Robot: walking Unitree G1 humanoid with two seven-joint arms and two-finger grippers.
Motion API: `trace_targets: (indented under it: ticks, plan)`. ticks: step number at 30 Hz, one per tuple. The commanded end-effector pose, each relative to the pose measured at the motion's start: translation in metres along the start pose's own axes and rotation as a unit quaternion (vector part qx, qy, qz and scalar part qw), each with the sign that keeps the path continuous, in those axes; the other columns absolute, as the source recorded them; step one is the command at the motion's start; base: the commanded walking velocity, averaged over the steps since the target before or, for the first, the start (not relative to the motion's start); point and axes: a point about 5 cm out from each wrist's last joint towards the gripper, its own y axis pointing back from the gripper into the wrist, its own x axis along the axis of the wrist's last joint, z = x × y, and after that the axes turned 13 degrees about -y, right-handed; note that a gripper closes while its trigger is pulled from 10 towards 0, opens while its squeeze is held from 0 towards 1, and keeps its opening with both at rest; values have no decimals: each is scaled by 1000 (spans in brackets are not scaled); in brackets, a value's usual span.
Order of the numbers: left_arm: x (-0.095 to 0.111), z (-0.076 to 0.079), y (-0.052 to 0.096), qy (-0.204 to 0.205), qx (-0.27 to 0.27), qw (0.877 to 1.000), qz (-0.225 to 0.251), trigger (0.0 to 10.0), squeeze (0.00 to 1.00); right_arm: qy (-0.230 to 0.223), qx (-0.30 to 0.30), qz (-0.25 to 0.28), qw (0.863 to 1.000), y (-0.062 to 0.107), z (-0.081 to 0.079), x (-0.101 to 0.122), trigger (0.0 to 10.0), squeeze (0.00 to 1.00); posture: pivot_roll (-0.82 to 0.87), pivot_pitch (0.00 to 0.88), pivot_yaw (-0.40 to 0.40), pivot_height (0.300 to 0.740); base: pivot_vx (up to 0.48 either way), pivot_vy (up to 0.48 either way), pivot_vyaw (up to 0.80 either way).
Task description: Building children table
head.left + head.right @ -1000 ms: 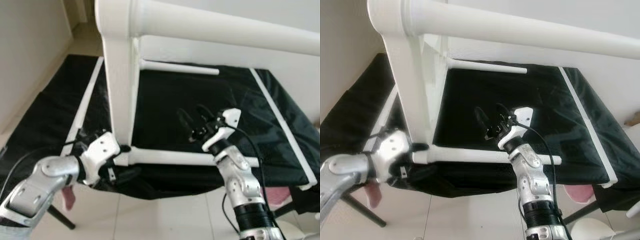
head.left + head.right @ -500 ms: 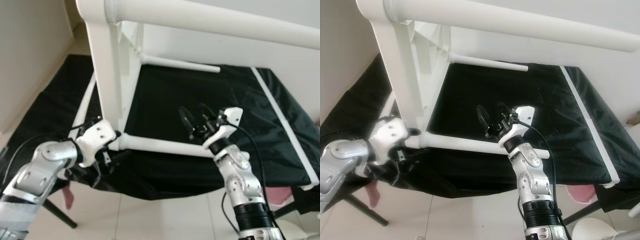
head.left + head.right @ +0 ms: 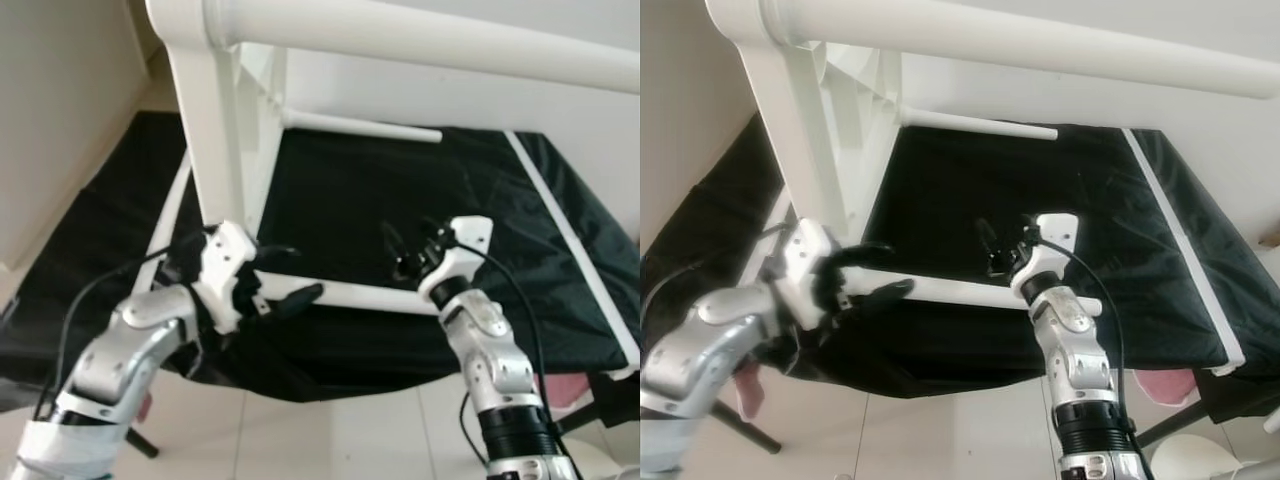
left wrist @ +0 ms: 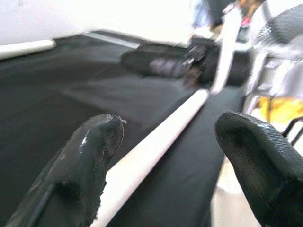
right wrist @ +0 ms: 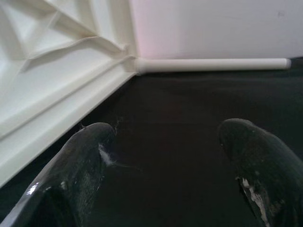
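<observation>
Both sets of jaws stand wide apart and grip nothing; the left gripper (image 3: 285,275) straddles the near white leg (image 3: 350,294) of the table (image 3: 215,130) close to the corner joint, with one finger above the leg and one below; in the left wrist view the leg (image 4: 151,149) runs out between the two black fingertips (image 4: 92,146) without touching either. The right gripper (image 3: 405,245) hovers above the black cloth (image 3: 340,205), just beyond the same leg, pointing toward the ribbed white underside of the table top (image 5: 57,66).

The table is white plastic, tipped on its side on the cloth; the top stands upright on the robot's left, and round tubular legs project from it; one thick leg (image 3: 420,40) crosses the upper part of the head views, and a thinner far leg (image 3: 360,127) lies near the cloth.

Compared with one second ago, the left gripper has swung from beneath the corner to the leg; the right gripper has closed slightly toward the leg.
</observation>
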Motion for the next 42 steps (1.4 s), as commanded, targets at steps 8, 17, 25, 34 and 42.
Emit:
trace_targets:
  ticks: [8,17,25,34,42]
  plan:
    - [-10,13,-45,57,133,989,20,10000,0,45,-52,44,997,0,5,7,10000,0,6,65,-45,740,0,0,0]
    - [-29,-4,-42,99,273,957,-21,10000,0,51,-88,50,994,5,8,5,10000,0,-13,71,-38,740,0,0,0]
    - [-29,-1,-40,-2,294,955,-34,10000,0,44,-82,54,994,8,5,1,10000,0,-23,66,-30,740,0,0,0]
    - [-38,-3,-41,12,340,939,-53,10000,0,54,-80,56,994,8,4,-1,10000,0,-36,49,-16,740,0,0,0]
    - [-43,-6,-35,-7,349,935,-62,10000,0,47,-85,56,994,9,5,-5,10000,0,-27,44,-9,740,0,0,0]
